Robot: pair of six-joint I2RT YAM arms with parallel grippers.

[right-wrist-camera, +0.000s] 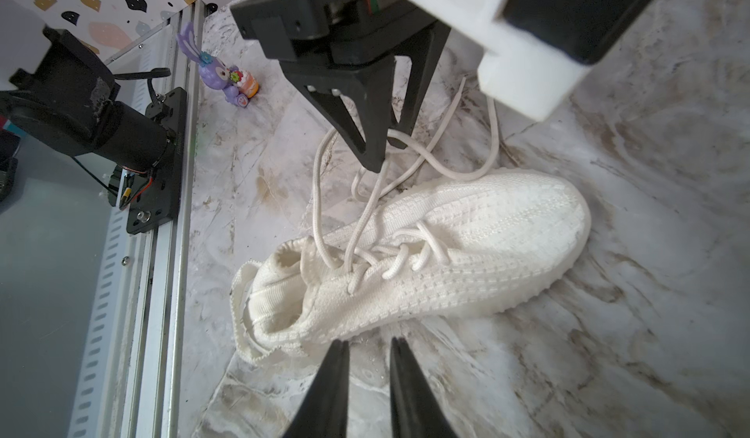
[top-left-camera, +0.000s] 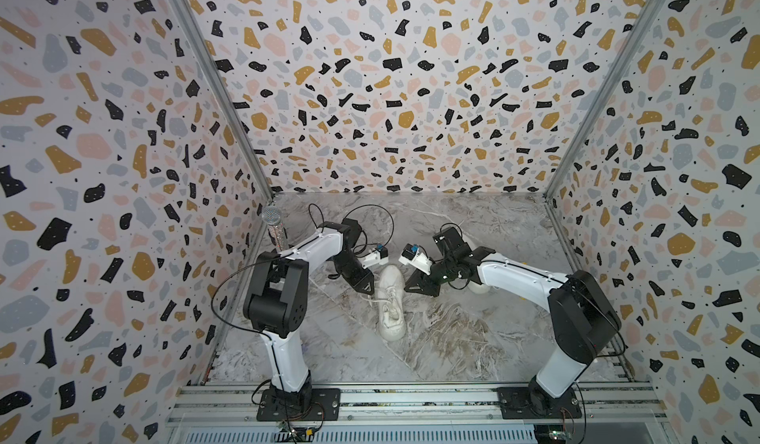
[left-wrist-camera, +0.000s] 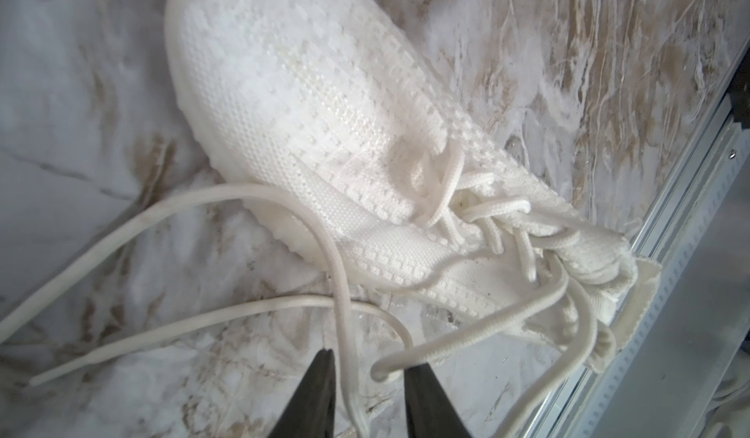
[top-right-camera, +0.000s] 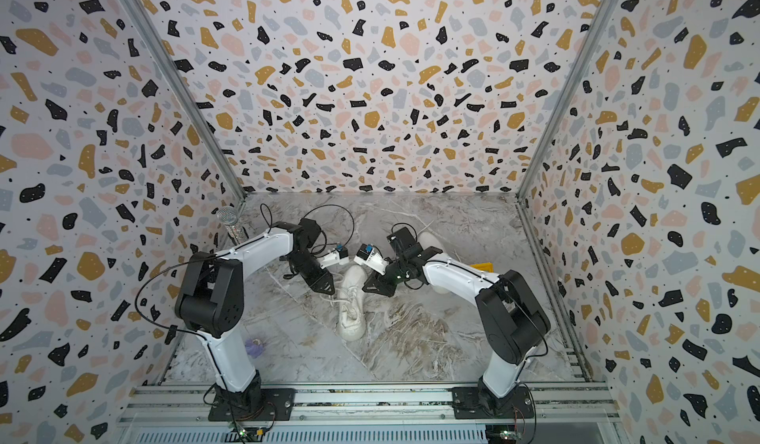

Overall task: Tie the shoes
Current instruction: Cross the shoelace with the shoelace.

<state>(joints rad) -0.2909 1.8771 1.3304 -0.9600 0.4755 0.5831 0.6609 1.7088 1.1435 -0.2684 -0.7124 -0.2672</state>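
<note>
Narrowly parted both: left gripper [left-wrist-camera: 369, 359] straddles loose laces [left-wrist-camera: 337, 271] at ten o'clock of the shoe [top-left-camera: 390, 304]; right gripper [right-wrist-camera: 369, 340], empty, at two o'clock.

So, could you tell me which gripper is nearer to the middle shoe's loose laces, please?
Left. The left gripper is down among the loose laces, one strand running between its open jaws; the right gripper is across the shoe from them, beside its midfoot.

The left arm [top-left-camera: 316, 244] and right arm [top-left-camera: 518, 277] lean inward, wrists pitched down, tips nearly facing each other. The left gripper [left-wrist-camera: 365, 359] holds its jaws slightly apart. The right gripper [right-wrist-camera: 367, 342] has jaws narrowly parted, empty.
</note>
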